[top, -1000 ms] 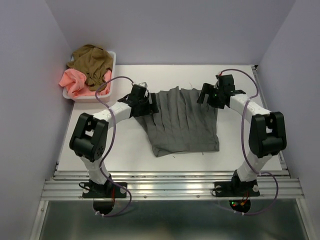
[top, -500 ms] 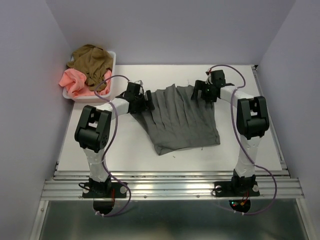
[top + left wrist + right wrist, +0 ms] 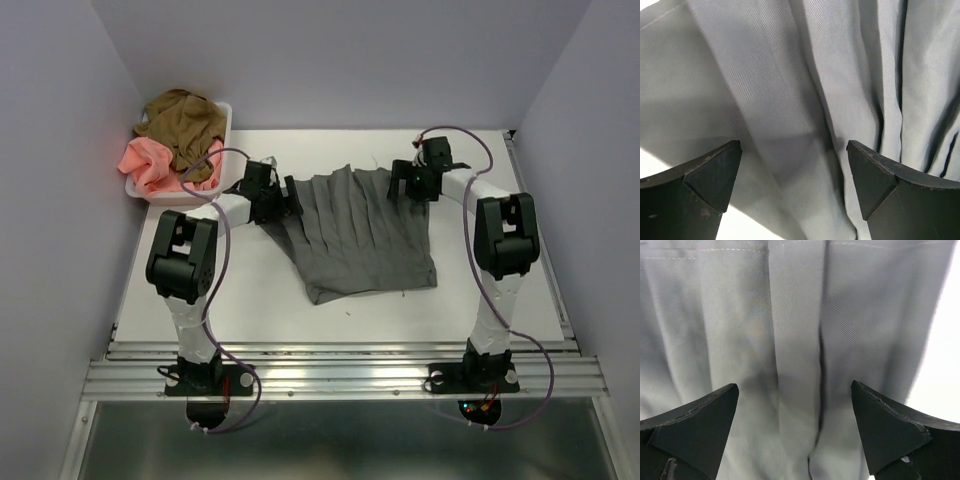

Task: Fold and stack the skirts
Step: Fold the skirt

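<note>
Overhead view. A grey skirt [image 3: 360,235] lay spread flat on the white table [image 3: 250,300], about midway between the left and right edges and somewhat nearer the far edge, its pleats running from the far edge toward the near edge. The left gripper [image 3: 287,196] stood at the skirt's far left corner and the right gripper [image 3: 404,182] at its far right corner, the two arms reaching in from opposite sides. At the table's far left corner sat a white basket [image 3: 150,192] that held the olive-brown skirt [image 3: 185,125], heaped toward the far side, and the salmon-pink skirt [image 3: 145,160], bunched just beside it at the left.

Left wrist view. The left gripper [image 3: 792,150] was spread wide, its two dark fingers [image 3: 710,180] set apart over the pleated grey skirt [image 3: 790,75], with no fabric pinched between them. A strip of bare table [image 3: 660,162] showed at the lower left.

Right wrist view. The right gripper [image 3: 795,390] was likewise released, its jaws wide over the grey skirt [image 3: 795,315]; a stitched edge ran along the top of the view and the table [image 3: 945,340] showed at the right. Whether either gripper's tips touched the cloth could not be told.
</note>
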`<move>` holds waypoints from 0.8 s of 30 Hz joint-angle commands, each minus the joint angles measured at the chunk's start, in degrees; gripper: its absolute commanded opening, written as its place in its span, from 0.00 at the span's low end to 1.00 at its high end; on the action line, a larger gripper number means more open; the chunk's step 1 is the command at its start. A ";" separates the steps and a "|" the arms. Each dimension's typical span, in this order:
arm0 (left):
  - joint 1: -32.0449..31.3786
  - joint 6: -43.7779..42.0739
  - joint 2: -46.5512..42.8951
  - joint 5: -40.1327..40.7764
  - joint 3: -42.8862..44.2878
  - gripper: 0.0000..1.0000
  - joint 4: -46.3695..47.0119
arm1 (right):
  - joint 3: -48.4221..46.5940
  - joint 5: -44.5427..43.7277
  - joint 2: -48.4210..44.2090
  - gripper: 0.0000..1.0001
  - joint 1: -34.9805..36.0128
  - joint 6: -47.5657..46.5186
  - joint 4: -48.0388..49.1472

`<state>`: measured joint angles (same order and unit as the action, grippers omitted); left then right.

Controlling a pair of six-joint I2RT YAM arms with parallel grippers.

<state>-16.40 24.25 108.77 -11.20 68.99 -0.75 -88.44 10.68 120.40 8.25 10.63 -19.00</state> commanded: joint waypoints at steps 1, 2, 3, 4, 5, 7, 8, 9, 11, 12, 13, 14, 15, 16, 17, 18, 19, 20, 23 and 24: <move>0.06 -0.43 -9.35 5.03 -0.79 0.99 -2.85 | 1.06 -4.95 -11.40 1.00 2.90 -1.32 -1.91; 0.06 -0.17 -10.58 6.53 -0.96 0.99 -3.46 | 1.95 -5.92 -13.33 1.00 4.13 -1.58 -1.91; 0.14 0.35 -12.60 8.46 -0.96 0.99 -5.64 | 3.00 -7.06 -17.18 1.00 5.71 -1.93 -1.91; 0.32 1.06 -13.31 10.22 -0.88 0.99 -6.88 | 4.06 -9.77 -19.04 1.00 7.55 -2.19 -2.09; 0.41 2.19 -13.93 14.59 -0.88 0.99 -8.11 | 5.03 -10.58 -20.71 1.00 11.66 -2.63 -2.79; 1.54 4.13 -15.25 17.34 -1.40 0.99 -11.02 | 8.36 -15.66 -25.36 1.00 18.60 -3.07 -3.49; 2.94 4.57 -15.60 18.40 -2.19 0.99 -11.89 | 10.99 -16.99 -26.87 1.00 20.99 -3.07 -3.50; 3.65 4.93 -15.78 18.41 -2.72 0.99 -12.08 | 12.23 -18.57 -29.32 1.00 23.45 -2.73 -3.50; 5.06 5.45 -15.96 17.97 -3.77 0.99 -11.64 | 14.34 -21.66 -31.01 1.00 30.46 -1.67 -3.50; 5.59 5.54 -15.70 17.97 -4.47 0.99 -11.03 | 15.05 -22.36 -31.36 1.00 32.77 -0.97 -3.67; 6.20 5.46 -15.43 17.62 -4.57 0.99 -10.76 | 15.66 -23.76 -31.28 1.00 34.97 -0.62 -3.85; 6.21 5.28 -15.08 16.66 -4.57 0.99 -10.32 | 15.50 -24.47 -30.84 1.00 37.25 -0.53 -4.89; 6.30 4.85 -14.30 16.04 -4.48 0.99 -9.02 | 15.06 -25.26 -30.23 1.00 41.54 -0.53 -5.42; 6.30 4.75 -13.94 15.17 -4.48 0.99 -8.39 | 14.19 -26.66 -28.31 1.00 43.50 -0.70 -6.21; 6.21 4.75 -13.42 14.81 -4.13 0.99 -7.78 | 13.65 -26.93 -27.25 1.00 45.17 -0.88 -6.57; 6.21 4.75 -12.28 14.72 -3.95 0.99 -6.99 | 13.21 -27.28 -26.19 1.00 47.97 -0.79 -6.75; 6.21 4.84 -11.75 14.89 -3.69 0.99 -6.72 | 12.34 -27.64 -25.05 1.00 49.13 -0.44 -6.92; 6.30 5.10 -11.04 15.59 -3.51 0.99 -6.37 | 11.72 -27.20 -22.60 1.00 50.27 -0.26 -7.62; 6.38 5.37 -8.32 15.60 -2.90 0.99 -4.87 | 8.92 -27.28 -18.81 1.00 54.76 -0.44 -8.59; 6.38 5.28 -6.66 15.34 -2.29 0.98 -4.52 | 8.12 -27.98 -16.36 1.00 55.72 -0.53 -9.03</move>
<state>-10.02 29.04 99.96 3.88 65.08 -7.94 -75.81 -13.93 100.40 60.20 9.74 -25.78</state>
